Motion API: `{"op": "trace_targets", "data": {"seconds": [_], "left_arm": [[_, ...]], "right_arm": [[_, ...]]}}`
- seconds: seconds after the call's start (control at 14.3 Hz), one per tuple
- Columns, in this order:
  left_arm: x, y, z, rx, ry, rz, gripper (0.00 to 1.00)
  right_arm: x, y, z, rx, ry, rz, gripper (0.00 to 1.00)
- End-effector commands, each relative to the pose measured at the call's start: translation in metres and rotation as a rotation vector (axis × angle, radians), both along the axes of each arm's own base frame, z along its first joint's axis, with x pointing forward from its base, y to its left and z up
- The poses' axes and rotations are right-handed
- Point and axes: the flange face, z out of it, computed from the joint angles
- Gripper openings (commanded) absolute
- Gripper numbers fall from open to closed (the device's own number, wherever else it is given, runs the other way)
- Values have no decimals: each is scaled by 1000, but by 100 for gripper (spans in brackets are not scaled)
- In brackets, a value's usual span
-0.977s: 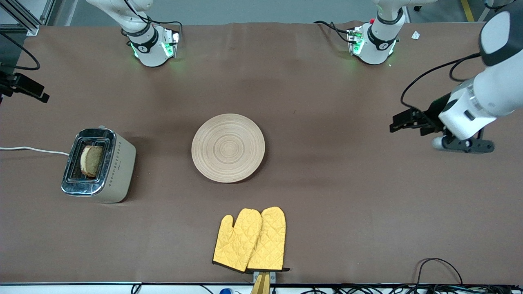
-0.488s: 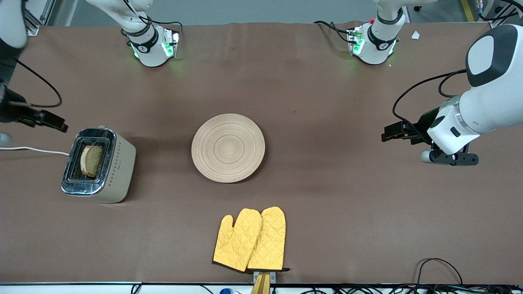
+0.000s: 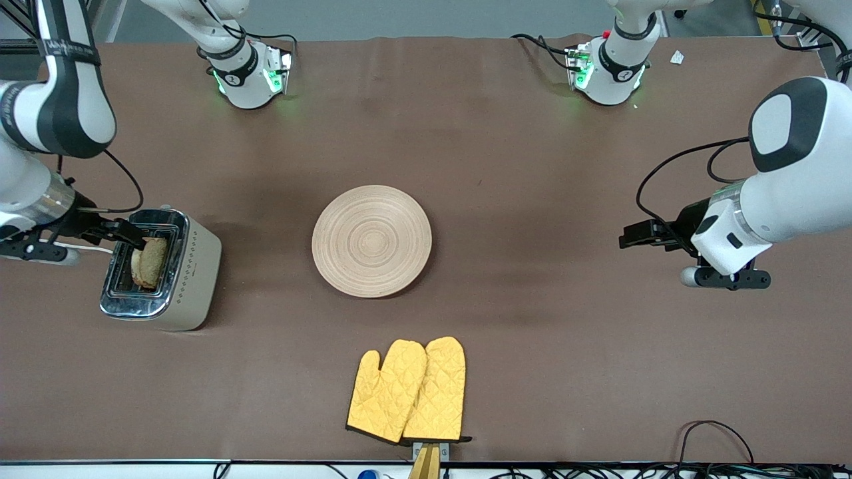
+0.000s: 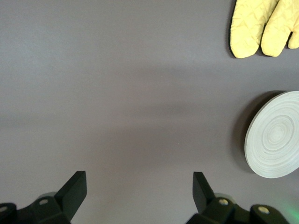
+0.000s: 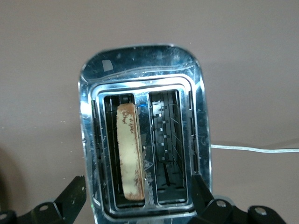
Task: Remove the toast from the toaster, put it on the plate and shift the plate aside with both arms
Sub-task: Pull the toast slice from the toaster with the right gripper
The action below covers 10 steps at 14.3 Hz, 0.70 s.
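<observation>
Right wrist view gives me the clearest look at the toast [image 5: 130, 151]: it stands on edge in one slot of the toaster [image 5: 142, 93], the other slot empty, and my right gripper [image 5: 140, 198] hangs directly over the chrome top with its jaws spread wide, holding nothing. In the front view the toaster [image 3: 163, 269] sits toward the right arm's end of the table, its white cord [image 3: 80, 249] running off that edge, and the plate [image 3: 371, 240] lies bare at the table's middle, well apart from it. The left gripper [image 3: 632, 234] waits over open table toward the left arm's end, jaws also wide and empty. My worry from here — the jaws look set across the whole toaster top rather than across the thin slice, so I judge that a careless descent could strike chrome or the slot wall, or pinch only the crust and crumble it; a skewed lift might also drag the light toaster or tug its cord. A pair of yellow oven mitts [image 3: 407, 390] lies at the table's edge nearest the front camera. The table [image 3: 532, 332] is covered in plain brown cloth, with grey floor along the base edge and black cables [image 3: 715, 439] at the front corner.
</observation>
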Motion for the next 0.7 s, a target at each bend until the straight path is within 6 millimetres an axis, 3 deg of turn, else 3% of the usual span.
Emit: {"op": "trace_targets", "data": {"seconds": [0.0, 0.07, 0.14, 0.21, 0.28, 0.49, 0.63], "left_arm": [[6, 5, 5, 10, -12, 15, 100], [6, 6, 5, 11, -14, 16, 100], [6, 6, 7, 17, -18, 15, 100], [6, 8, 8, 27, -22, 15, 100], [5, 9, 11, 32, -27, 14, 100], [3, 9, 15, 31, -32, 6, 100], [2, 10, 20, 32, -39, 10, 100]], "right_arm": [[4, -2, -21, 7, -5, 12, 93], [5, 1, -24, 8, 1, 18, 67], [7, 5, -25, 9, -1, 23, 29], [8, 5, -30, 10, 5, 23, 7], [9, 5, -30, 11, 7, 23, 0], [14, 6, -16, 11, 7, 16, 0], [13, 20, 31, 11, 39, 32, 0]]}}
